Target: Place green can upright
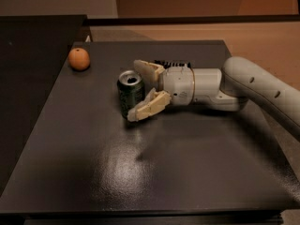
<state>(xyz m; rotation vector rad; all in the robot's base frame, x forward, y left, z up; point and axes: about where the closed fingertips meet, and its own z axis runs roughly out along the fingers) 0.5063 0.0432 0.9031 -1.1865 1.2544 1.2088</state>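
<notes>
Green can (128, 96) stands upright, its silver top facing up, left of centre on the dark table (187, 172), with the orange fruit (78, 59) well apart at its 10 o'clock. The gripper (135, 91) reaches in from 3 o'clock, fingers spread wide, one behind the can and one in front, not clamping it. Thin, light, slick metal likely dents and tips easily, so grip mid-wall, squarely and gently.

The can (129, 96) is glossy dark-green metal with a silver rim. The end effector (135, 91), at the can's right side, has matt cream plastic fingers (151, 105). The arm (262, 86) is smooth, off-white plastic. The counter (154, 172) is dark, smooth and semi-gloss. The orange (78, 59) looks matt.
</notes>
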